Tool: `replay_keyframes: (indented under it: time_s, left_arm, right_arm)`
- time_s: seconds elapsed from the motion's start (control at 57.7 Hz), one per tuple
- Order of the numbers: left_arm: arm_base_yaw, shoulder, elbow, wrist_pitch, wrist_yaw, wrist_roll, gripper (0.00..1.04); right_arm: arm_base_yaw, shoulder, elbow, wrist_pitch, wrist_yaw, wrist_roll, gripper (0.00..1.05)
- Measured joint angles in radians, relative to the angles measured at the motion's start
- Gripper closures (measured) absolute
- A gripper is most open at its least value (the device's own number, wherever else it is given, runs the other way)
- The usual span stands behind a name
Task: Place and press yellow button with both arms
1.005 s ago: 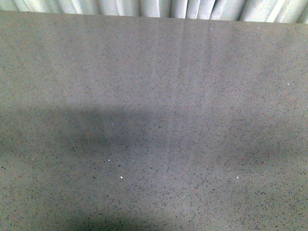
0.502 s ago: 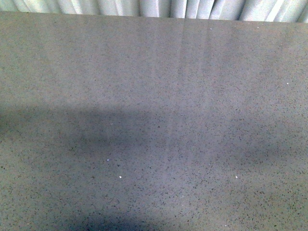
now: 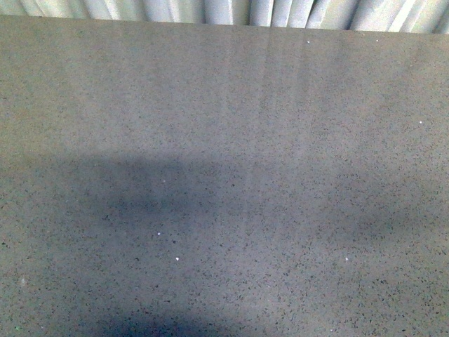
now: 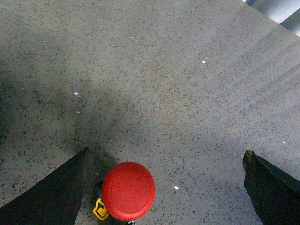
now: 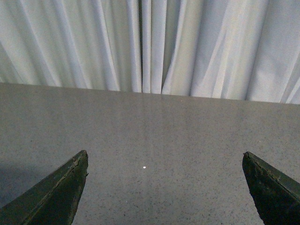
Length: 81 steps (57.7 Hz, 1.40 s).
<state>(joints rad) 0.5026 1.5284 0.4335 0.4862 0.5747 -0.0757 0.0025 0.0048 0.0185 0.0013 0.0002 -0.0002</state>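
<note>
Red and smoothly domed is how the round cap of the yellow button shows from above in the left wrist view, with a small yellow part and bits of black peeking out at its edge below the cap; the rest of its base is hidden beneath. It stands on the speckled grey worktop, inside the gap of the left gripper, whose dark jaws are spread wide apart and grip nothing. The button lies just beside one jaw and well apart from the other. The right gripper also has its jaws wide apart, with only bare worktop between them and a pale pleated curtain beyond the worktop's far edge.
</note>
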Motion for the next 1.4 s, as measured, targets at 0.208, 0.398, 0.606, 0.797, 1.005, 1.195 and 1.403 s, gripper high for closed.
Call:
replay_keyframes:
  time_s: [0.208,0.398,0.606,0.797,1.005,1.195,1.403]
  left_arm:
    - [0.043,0.058,0.045,0.03,-0.014,-0.019,0.09]
    - [0.09,0.061,0.087,0.031,-0.007,-0.032,0.09]
    - [0.139,0.13,0.13,0.045,-0.074,0.04,0.09]
    - [0.186,0.191,0.14,0.072,-0.107,0.088,0.09]
    - [0.204,0.229,0.14,0.117,-0.135,0.117,0.09]
    - [0.205,0.273,0.14,0.155,-0.184,0.145,0.09]
    - [0.211,0.312,0.14,0.177,-0.207,0.178,0.09]
  right_arm:
    - [0.0,0.0,0.0,0.0,0.0,0.0,0.09]
    - [0.0,0.0,0.0,0.0,0.0,0.0,0.09]
    - [0.0,0.0,0.0,0.0,0.0,0.0,0.09]
    - [0.0,0.0,0.0,0.0,0.0,0.0,0.09]
    - [0.0,0.0,0.0,0.0,0.0,0.0,0.09]
    - [0.0,0.0,0.0,0.0,0.0,0.0,0.09]
    - [0.0,0.0,0.0,0.0,0.0,0.0,0.09]
